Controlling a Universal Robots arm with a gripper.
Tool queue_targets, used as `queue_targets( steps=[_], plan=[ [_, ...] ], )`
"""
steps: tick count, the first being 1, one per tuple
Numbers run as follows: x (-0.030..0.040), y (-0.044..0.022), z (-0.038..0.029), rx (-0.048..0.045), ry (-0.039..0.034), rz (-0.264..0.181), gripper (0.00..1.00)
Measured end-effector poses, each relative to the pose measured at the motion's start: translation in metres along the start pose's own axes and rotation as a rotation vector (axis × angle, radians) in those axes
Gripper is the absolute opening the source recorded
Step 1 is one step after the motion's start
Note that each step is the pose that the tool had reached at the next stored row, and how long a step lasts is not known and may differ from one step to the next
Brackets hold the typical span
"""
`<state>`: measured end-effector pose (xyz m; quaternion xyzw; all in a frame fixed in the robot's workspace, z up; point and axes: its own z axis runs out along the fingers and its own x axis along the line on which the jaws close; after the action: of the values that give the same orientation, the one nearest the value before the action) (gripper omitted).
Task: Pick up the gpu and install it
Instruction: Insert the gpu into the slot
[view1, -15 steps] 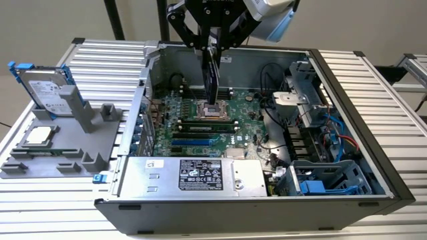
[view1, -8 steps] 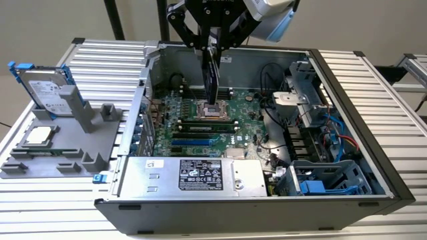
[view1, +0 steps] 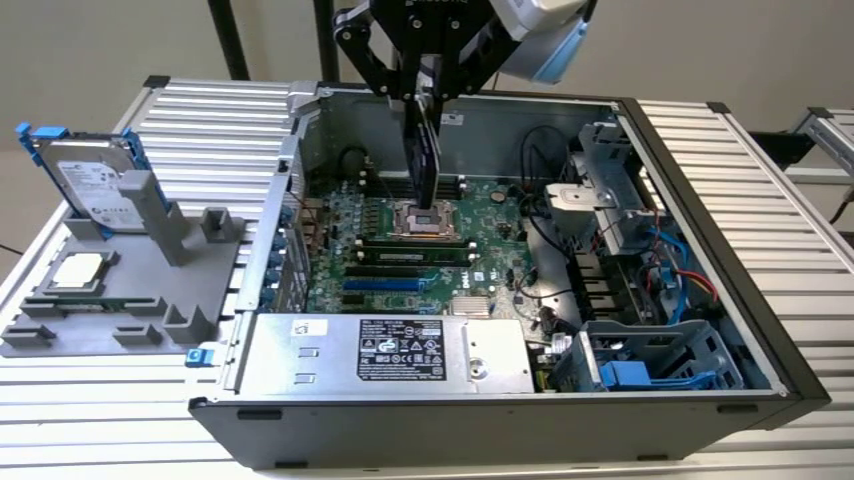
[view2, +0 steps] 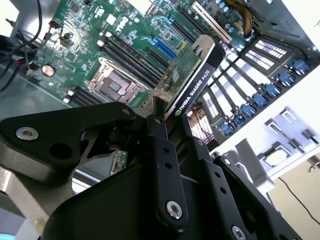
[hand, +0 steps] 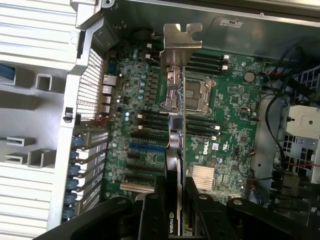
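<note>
The gpu (view1: 427, 160) hangs edge-down over the motherboard (view1: 387, 275) inside the open computer case (view1: 701, 215). My gripper (view1: 427, 85) is shut on its top edge. In the second wrist view the gpu (view2: 194, 90) shows its black cooler edge and silver end bracket, clamped between the black fingers (view2: 161, 150) of the gripper (view2: 172, 125). In the first wrist view the gpu (hand: 176, 145) is seen edge-on, its bracket over the processor socket (hand: 192, 95), and the gripper (hand: 175, 202) grips it from both sides. The card's lower edge is above the board, apart from the slots.
A grey fixture (view1: 187, 300) at the exterior view's left holds a silver hard drive in a blue frame (view1: 91, 185) and a processor chip (view1: 78, 270). Inside the case sit the power supply (view1: 387, 350), a drive cage (view1: 654, 360), cables (view1: 561, 215) and memory sticks (view1: 414, 252).
</note>
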<state>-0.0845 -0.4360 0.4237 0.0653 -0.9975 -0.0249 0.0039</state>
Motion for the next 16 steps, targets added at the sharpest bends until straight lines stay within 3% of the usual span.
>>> queue_targets(
  steps=[16],
  plan=[
    [0.0002,0.0000,0.0000,0.0002,0.0022,-0.044,0.00]
  ],
)
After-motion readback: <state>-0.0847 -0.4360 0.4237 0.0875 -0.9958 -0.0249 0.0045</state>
